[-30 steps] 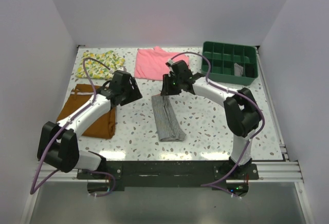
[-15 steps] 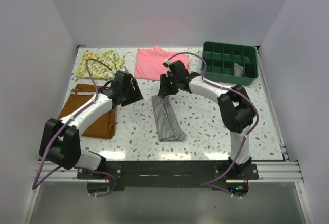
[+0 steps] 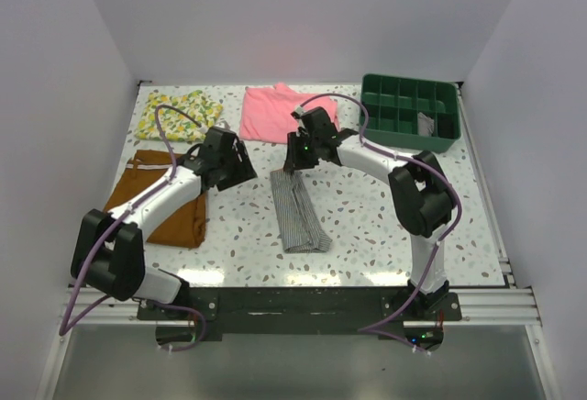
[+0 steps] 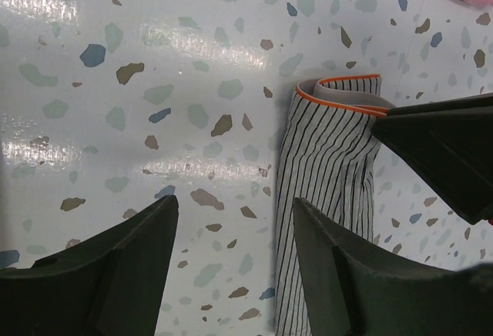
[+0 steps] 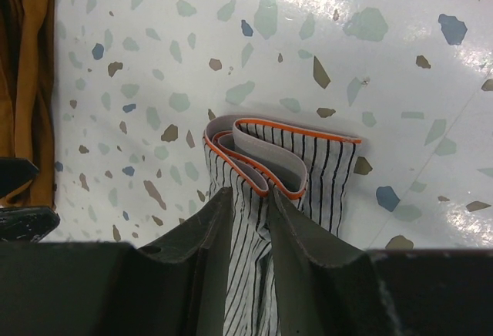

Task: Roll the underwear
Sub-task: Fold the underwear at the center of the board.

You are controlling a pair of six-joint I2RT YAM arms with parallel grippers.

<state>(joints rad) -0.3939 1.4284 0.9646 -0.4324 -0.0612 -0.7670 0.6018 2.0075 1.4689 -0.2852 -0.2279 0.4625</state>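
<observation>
The underwear is a grey-and-white striped garment folded into a long narrow strip in the middle of the table, with its orange-edged waistband at the far end. My right gripper sits at that far end. In the right wrist view it is still slightly open, closing on the striped fabric just below the folded waistband. My left gripper hovers just left of the strip. In the left wrist view it is open and empty, with the underwear partly under its right finger.
Rust-brown shorts lie at the left, a yellow flowered garment at the far left and a pink folded garment behind the grippers. A green compartment tray stands at the far right. White walls enclose the table.
My right gripper has shifted slightly left onto the waistband end of the underwear. My left gripper has edged a little to the right. The underwear strip has not moved.
</observation>
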